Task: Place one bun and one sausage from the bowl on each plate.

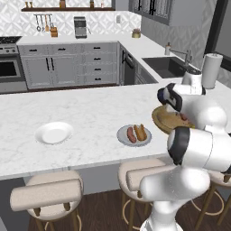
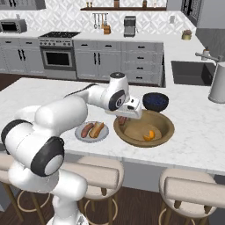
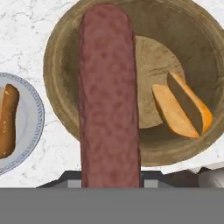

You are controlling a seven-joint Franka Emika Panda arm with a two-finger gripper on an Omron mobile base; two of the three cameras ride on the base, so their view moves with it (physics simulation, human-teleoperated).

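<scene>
Reddish-brown sausage (image 3: 109, 96) sits between my jaws in the hand view, its long axis running straight out ahead of them, away from the camera, so I read the jaws as narrowed onto it and holding it. Under it lies the wooden bowl (image 3: 61, 57), with 1 split bun (image 3: 183, 107) on its floor off to the right of the jaws. The grey plate (image 3: 33, 127) is to the left of the jaws, just beside the bowl's rim, with a bun (image 3: 8, 120) already on it.

From the left base view, my gripper (image 1: 182, 116) is over the bowl (image 1: 159, 118), mostly masked by my own arm. The grey plate (image 1: 122, 136) is just to the side of it and already carries 1 sausage and 1 bun. The white plate (image 1: 54, 133) lies bare, well apart along the counter, past the grey one. I judge that is where this sausage should go.

In the right base view, the gripper (image 2: 124, 117) hangs at the bowl's (image 2: 165, 132) far-left rim with the sausage end (image 2: 121, 119) showing below it. A dark blue bowl (image 2: 155, 101) stands just behind the wooden one. The path from the jaws across the grey plate (image 2: 81, 134) looks open marble; I would lift above the rim first, then keep back from the counter's front edge.
</scene>
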